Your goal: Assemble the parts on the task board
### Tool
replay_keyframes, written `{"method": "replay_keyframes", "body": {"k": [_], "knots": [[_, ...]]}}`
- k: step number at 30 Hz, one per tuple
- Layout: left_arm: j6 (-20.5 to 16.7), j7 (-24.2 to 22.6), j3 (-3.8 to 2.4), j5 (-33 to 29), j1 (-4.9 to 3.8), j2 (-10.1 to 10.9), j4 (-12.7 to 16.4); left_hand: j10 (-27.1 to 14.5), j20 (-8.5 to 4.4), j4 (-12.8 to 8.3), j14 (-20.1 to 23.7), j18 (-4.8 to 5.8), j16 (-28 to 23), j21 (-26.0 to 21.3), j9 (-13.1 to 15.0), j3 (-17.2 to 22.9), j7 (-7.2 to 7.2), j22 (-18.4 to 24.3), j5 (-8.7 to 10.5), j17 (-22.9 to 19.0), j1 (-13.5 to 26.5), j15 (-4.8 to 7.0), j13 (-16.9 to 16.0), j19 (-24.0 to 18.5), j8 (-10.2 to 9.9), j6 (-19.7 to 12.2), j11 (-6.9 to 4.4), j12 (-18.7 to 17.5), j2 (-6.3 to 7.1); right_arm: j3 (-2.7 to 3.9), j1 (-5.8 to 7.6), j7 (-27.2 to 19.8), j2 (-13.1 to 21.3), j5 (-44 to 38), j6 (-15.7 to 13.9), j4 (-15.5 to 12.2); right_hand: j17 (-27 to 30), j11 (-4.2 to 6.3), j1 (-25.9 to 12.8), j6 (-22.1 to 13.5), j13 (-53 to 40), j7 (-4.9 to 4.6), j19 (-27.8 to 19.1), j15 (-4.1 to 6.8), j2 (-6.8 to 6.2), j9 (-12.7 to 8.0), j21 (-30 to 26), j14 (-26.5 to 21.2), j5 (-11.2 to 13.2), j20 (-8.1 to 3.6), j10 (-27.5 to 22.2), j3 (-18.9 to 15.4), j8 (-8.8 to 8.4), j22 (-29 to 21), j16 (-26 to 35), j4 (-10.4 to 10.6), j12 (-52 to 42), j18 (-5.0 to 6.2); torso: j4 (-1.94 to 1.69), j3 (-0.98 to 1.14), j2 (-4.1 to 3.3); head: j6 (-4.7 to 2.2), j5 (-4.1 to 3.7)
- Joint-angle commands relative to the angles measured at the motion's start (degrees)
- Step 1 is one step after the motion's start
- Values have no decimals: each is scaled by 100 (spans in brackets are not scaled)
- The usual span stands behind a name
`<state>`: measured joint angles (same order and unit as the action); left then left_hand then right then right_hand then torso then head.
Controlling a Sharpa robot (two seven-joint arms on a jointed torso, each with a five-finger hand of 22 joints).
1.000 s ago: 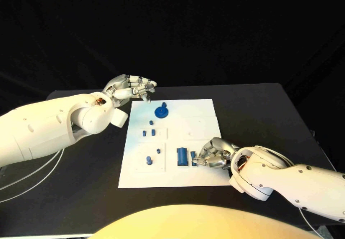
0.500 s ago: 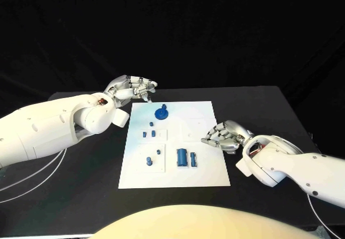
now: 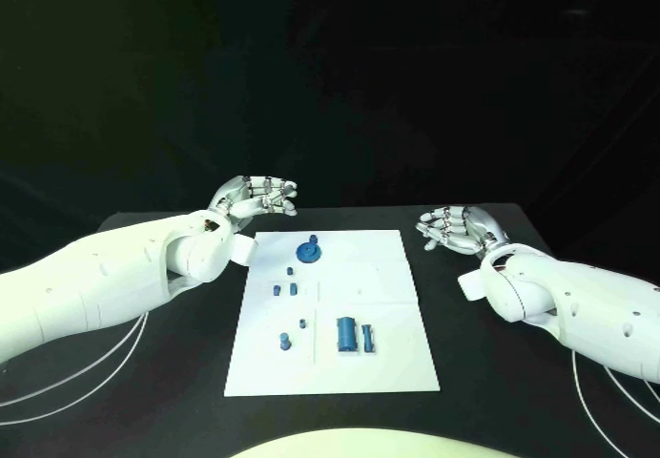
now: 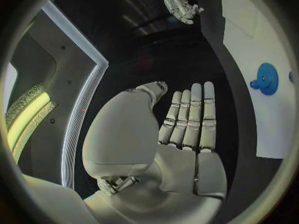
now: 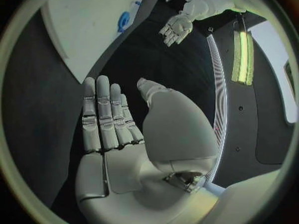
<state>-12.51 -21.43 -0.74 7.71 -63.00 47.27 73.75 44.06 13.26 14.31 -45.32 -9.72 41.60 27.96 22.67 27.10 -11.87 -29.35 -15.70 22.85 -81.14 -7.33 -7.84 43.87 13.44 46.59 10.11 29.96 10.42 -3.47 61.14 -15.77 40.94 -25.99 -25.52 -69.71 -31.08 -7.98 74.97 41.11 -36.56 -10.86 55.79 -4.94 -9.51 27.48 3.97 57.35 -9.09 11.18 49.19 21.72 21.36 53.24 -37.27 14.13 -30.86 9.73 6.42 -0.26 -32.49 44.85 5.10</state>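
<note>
The white task board (image 3: 379, 286) lies in the middle of the black table. A blue round part with a knob (image 3: 311, 251) stands at its far end. Small blue pegs (image 3: 286, 285) sit below it, two more pegs (image 3: 286, 339) nearer me, and a blue block with a thin piece beside it (image 3: 352, 333) near the middle. My left hand (image 3: 255, 198) hovers off the board's far left corner, holding nothing; its fingers (image 4: 190, 117) are partly curled. My right hand (image 3: 454, 227) hovers off the far right corner, also holding nothing, fingers (image 5: 106, 117) partly curled.
Bare black table (image 3: 509, 372) surrounds the board on both sides. The left wrist view shows the board's edge (image 4: 268, 40), the round blue part (image 4: 266, 78) and my right hand (image 4: 181, 5). The right wrist view shows the board (image 5: 87, 20) and my left hand (image 5: 176, 27).
The camera has shifted. My right hand has left the blue block at the board's near right and drawn back to beyond the far right corner. The left hand stays by the far left corner.
</note>
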Motion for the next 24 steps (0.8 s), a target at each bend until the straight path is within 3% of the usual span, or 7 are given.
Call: {"method": "replay_keyframes", "body": {"k": [1,6,7,14,15,17,24], "knots": [[-490,-536,-5,-467,8,-109,-145,260,107,85,17,-69,-777,-483,-64,-16,-34,356,-10,-342,-91,-70,316,32,41,-31,17,-477,26,20,17,-907,-124,909,600,347,319,-106,9,52,751,-215,-202,-74,-47,-212,-40,-100,-22,118,102,56,-94,-548,529,-43,454,62,5,12,41,-145,7],[-514,-680,-5,-645,18,-294,-406,534,301,175,107,-46,-2125,-1510,-308,-135,100,1128,-7,-703,-100,-259,424,-107,-20,-99,149,-1432,8,49,66,-1145,-324,1202,783,776,946,-235,0,200,2027,-254,-734,-310,-23,-630,-47,-461,-19,335,108,47,-415,-1719,1734,-219,1215,73,17,51,49,-299,45],[-295,-294,-2,-293,8,-242,-330,-4406,-1326,-1431,4532,972,-4160,-2796,-2267,-2710,1187,2935,1570,-2285,2389,733,784,-4387,-1344,-4659,-1011,-2996,-1042,39,49,-571,-259,651,336,667,3108,798,-2249,-4111,3656,1086,-5579,494,951,-2748,-397,-5735,909,-1118,-4919,-2172,-2136,-5324,3727,-1413,3086,-973,7,20,36,-197,20],[-660,-363,8,-354,43,-244,-82,-4406,-1326,-1431,4532,972,-4160,-2796,-2267,-2710,1187,2935,1570,-2285,3712,733,784,-4387,-1344,-4659,-1011,-2996,-1042,81,29,-683,-173,915,39,302,3108,798,-3462,-4111,3656,1086,-5579,494,951,-2748,-397,-5735,909,-1118,-4919,-2172,-2136,-5324,3727,-1413,3086,-973,-133,22,57,-379,-94],[-755,-381,10,-370,53,-244,-18,-4406,-1326,-1431,4532,972,-4160,-2796,-2267,-2710,1187,2935,1570,-2285,3874,733,784,-4387,-1344,-4659,-1011,-2996,-1042,92,24,-713,-151,984,-39,207,3108,798,-7497,-4111,3656,1086,-5579,494,951,-2748,-397,-5735,909,-1118,-4919,-2172,-2136,-5324,3727,-1413,3086,-973,-169,22,62,-427,-124],[-981,-424,16,-407,74,-246,137,-4406,-1326,-1431,4532,972,-4160,-2796,-2267,-2710,1187,2935,1570,-2285,8114,733,784,-4387,-1344,-4659,-1011,-2996,-1042,118,12,-783,-97,1148,-224,-20,3108,798,-7497,-4111,3656,1086,-5579,494,951,-2748,-397,-5735,909,-1118,-4919,-2172,-2136,-5324,3727,-1413,3086,-973,-255,23,75,-540,-194],[-2171,-649,48,-606,189,-253,946,-4406,-1326,-1431,4532,972,-4160,-2796,-2267,-2710,1187,2935,1570,-2285,8114,733,784,-4387,-1344,-4659,-1011,-2996,-1042,250,-51,-1140,175,1985,-1168,-1177,3108,798,-7497,-4111,3656,1086,-5579,494,951,-2748,-397,-5735,909,-1118,-4919,-2172,-2136,-5324,3727,-1413,3086,-973,-566,26,120,-948,-449]]}}
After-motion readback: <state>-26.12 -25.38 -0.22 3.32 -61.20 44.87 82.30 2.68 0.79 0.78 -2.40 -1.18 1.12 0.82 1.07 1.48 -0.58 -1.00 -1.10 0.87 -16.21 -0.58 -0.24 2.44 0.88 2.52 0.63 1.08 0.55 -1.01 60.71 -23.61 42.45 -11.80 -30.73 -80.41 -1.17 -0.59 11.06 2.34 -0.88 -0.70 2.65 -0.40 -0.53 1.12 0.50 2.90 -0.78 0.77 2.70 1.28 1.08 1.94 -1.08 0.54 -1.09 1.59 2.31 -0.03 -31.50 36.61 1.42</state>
